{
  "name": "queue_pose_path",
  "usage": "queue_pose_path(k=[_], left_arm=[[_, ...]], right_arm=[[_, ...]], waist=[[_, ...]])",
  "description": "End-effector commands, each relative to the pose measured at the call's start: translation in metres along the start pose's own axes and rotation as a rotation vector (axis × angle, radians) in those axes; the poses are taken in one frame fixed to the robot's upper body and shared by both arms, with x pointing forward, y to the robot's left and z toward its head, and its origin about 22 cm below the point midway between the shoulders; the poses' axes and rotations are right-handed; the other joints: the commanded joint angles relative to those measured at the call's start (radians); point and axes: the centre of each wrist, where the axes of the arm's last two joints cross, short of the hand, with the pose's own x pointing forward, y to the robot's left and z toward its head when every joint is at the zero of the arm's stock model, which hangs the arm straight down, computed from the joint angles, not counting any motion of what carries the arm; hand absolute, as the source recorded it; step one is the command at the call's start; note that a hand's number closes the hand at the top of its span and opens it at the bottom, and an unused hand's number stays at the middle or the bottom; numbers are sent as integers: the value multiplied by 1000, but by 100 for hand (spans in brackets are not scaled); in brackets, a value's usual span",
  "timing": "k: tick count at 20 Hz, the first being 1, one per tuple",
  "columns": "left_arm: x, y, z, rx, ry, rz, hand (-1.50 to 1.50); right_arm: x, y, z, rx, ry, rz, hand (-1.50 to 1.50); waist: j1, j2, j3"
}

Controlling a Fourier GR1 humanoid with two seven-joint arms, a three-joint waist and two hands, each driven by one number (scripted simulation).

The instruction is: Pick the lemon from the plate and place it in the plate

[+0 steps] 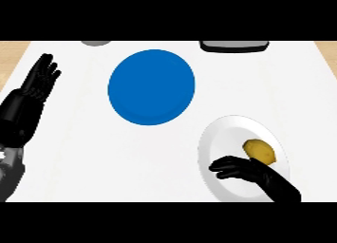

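Note:
A yellow lemon [260, 151] lies on the right half of a white plate [223, 135] at the lower right. My right hand [242, 170] is over that plate just below and left of the lemon, its fingers curled and pointing left, with nothing seen inside them. Whether it touches the lemon is unclear. A blue plate [151, 87] sits bare in the upper middle of the counter. My left hand [38, 83] rests open at the left edge, fingers straight and pointing up.
A pale grey tray-like object [234, 45] with a dark rim shows at the back right edge. A small grey object [96, 42] peeks in at the back left. Wooden floor shows beyond both sides of the white counter.

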Motion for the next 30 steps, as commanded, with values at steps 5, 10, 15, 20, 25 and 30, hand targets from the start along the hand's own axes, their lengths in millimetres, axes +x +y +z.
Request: queue_pose_path(k=[5,10,15,20,25,30], left_arm=[[-2,2,-13,23,1,2,0],[-3,4,1,-23,-3,3,0],[-1,-3,6,-33,-11,6,0],[15,-1,-16,-36,-28,2,0],[-2,-5,-3,-24,3,13,0],[-3,3,-9,-23,-6,0,0]], right_arm=[[62,-68,-4,43,41,329,-150],[96,-113,-8,182,333,620,-150],[121,-114,-21,371,550,780,-150],[112,-98,-34,527,682,805,-150],[111,-89,-29,515,737,825,-150],[84,-78,-45,476,763,916,-150]], waist=[[-14,-1,-3],[7,-5,-5],[22,-3,-4],[20,5,-2],[8,2,-1],[12,4,-1]])
